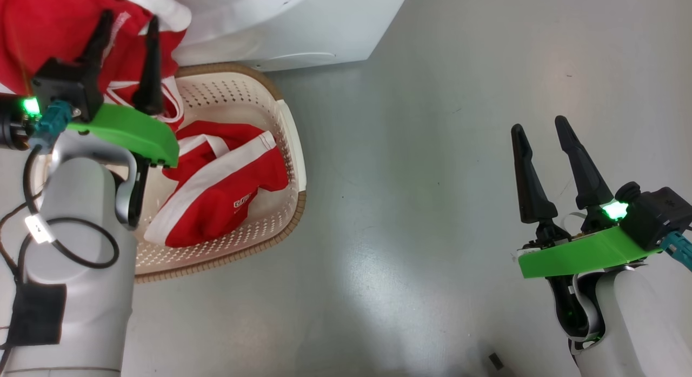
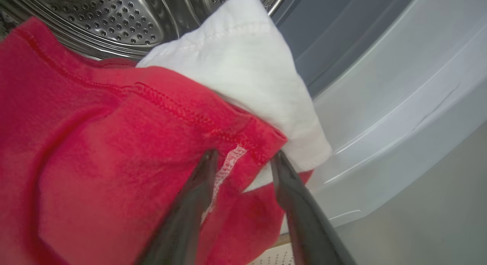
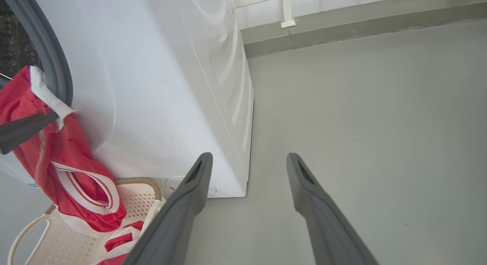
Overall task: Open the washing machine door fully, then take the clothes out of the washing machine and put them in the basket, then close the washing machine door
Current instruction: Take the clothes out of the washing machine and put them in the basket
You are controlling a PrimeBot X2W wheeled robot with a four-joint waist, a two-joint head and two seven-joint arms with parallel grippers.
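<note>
A red garment with white trim (image 1: 48, 20) (image 2: 95, 143) (image 3: 57, 151) hangs out of the washing machine (image 1: 303, 31) (image 3: 152, 86), from its steel drum (image 2: 114, 18) down toward the basket (image 1: 289, 133) (image 3: 137, 196). My left gripper (image 1: 128, 20) (image 2: 243, 156) straddles a red fold at the garment's hem. Its fingers stand apart, and cloth lies between them. A second red and white garment (image 1: 227, 177) lies in the basket. My right gripper (image 1: 539, 124) (image 3: 247, 156) hangs open and empty over the floor, well to the right. The washing machine door is out of view.
The basket stands on the grey floor (image 1: 432, 204) right against the machine's front. A grey rubber gasket (image 3: 57, 67) rings the drum opening. A wall base (image 3: 342, 21) runs behind the machine. A small dark object (image 1: 494, 359) lies on the floor near me.
</note>
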